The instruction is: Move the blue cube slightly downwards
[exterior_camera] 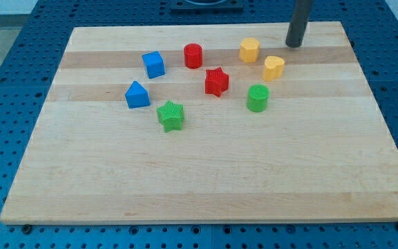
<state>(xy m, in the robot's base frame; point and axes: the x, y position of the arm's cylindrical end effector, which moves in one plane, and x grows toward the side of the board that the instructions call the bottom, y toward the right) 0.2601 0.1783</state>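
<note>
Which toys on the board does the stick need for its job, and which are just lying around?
Needed:
blue cube
my tip, far off at the view's top right

Just lying about:
blue triangular block
red cylinder
red star
green star
green cylinder
two yellow blocks

Wooden board (206, 173) lies on a blue perforated table (19, 41). My tip (294, 44) rests near the board's top edge, toward the view's right, apart from all blocks; nearest are the yellow hexagonal block (249, 50) and the yellow heart-like block (273, 67), below and left of it. The blue cube (153, 64) sits toward the upper left, well apart from my tip, with the red cylinder (193, 55) just to its right. A second blue block (137, 95) lies below the cube. Red star (216, 81), green star (171, 115) and green cylinder (257, 98) occupy the middle.
</note>
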